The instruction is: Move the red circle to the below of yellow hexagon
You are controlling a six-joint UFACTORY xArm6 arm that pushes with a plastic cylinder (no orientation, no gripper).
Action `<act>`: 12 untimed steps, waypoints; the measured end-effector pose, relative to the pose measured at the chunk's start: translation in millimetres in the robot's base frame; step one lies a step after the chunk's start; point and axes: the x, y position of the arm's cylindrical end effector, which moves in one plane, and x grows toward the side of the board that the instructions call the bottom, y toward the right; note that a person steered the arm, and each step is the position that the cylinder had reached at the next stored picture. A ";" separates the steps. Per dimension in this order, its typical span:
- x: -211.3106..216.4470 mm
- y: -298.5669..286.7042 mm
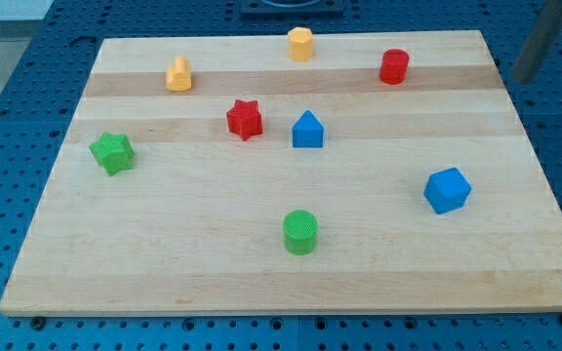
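This is looking like a robotics lab bench. A wooden board (291,283) is lying on a blue perforated plate (8,117) with a regular grid of holes, the kind used for mounting rigs. My grey tool (544,39) is reaching down at the view's top right. My tip is showing.

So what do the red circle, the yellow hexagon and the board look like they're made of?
The red circle and the yellow hexagon look like matte plastic: flat, even colour with fine ridged lines on the surface, possibly 3D-printed. The board looks like pale wood, with visible grain and joined planks; the finish seems smooth, low gloss. My tip shows in this view.
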 end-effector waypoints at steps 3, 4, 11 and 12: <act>-7.9 -118.0; -41.3 -120.7; -115.7 -160.1; -115.8 -144.0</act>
